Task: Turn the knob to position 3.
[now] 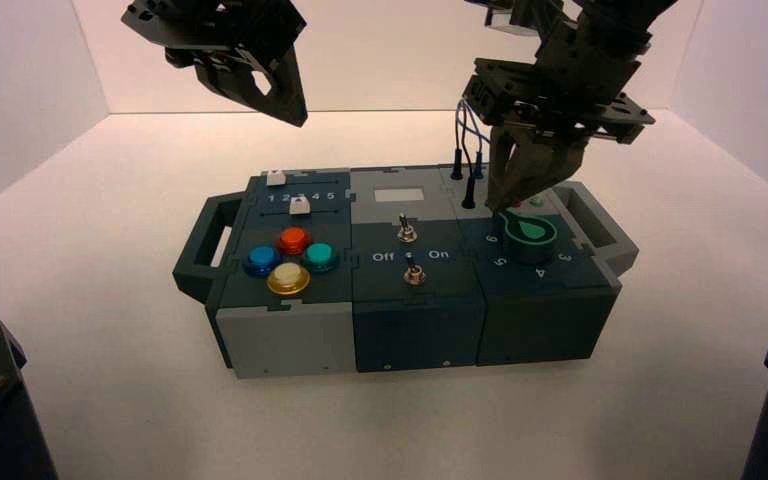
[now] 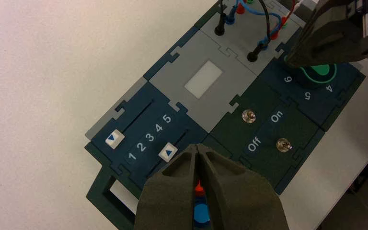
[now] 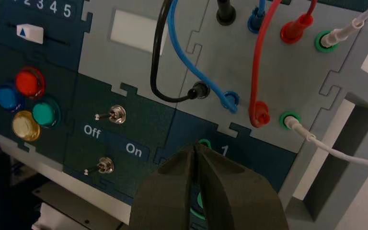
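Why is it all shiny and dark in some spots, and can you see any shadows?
High view: bright back wall, both grippers dark against it. Left wrist view: pale tabletop, darker past its edge. Right wrist view: gleams on the red push button.

Box on pale table (image 1: pixel 110 300)

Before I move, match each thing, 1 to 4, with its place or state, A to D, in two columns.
1. Right gripper
2. Left gripper
3. Green knob
4. Yellow button

A. Nearest to the box's front edge of the four coloured buttons
B. On the box's right section, by the curved numerals
C. Over the knob
D. Held up over the box's sliders

Pairs: 1-C, 2-D, 3-B, 4-A
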### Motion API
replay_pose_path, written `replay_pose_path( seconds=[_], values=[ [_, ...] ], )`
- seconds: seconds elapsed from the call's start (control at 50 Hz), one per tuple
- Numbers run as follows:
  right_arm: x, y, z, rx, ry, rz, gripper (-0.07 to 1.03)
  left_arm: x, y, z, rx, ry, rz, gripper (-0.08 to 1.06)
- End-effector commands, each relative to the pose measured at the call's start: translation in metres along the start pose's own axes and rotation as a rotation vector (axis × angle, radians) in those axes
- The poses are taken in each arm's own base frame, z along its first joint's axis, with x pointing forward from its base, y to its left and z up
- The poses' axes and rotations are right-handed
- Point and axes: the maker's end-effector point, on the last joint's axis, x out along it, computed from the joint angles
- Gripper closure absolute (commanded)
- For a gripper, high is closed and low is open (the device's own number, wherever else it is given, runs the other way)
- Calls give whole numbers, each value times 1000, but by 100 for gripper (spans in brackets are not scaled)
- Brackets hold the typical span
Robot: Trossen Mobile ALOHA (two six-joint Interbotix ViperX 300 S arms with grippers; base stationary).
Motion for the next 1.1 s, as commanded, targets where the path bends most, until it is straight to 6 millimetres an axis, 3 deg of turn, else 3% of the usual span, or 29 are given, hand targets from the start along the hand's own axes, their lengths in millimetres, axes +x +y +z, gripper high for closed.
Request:
replay_pose_path(
  seconds=[0.02, 0.46, 0.82, 1.1],
  values=[
    [4, 0, 1, -7, 8, -6, 99, -6, -1, 16, 12, -46, -2, 101],
    [4, -8, 0, -16, 7, -27, 99, -7, -1, 16, 11, -46, -1, 101],
    [-15, -26, 6, -1, -33, -54, 99, -6, -1, 16, 12, -44, -2, 101],
    [-15, -28, 1, 0, -15, -60, 99, -7, -1, 17, 12, -47, -2, 101]
  ],
)
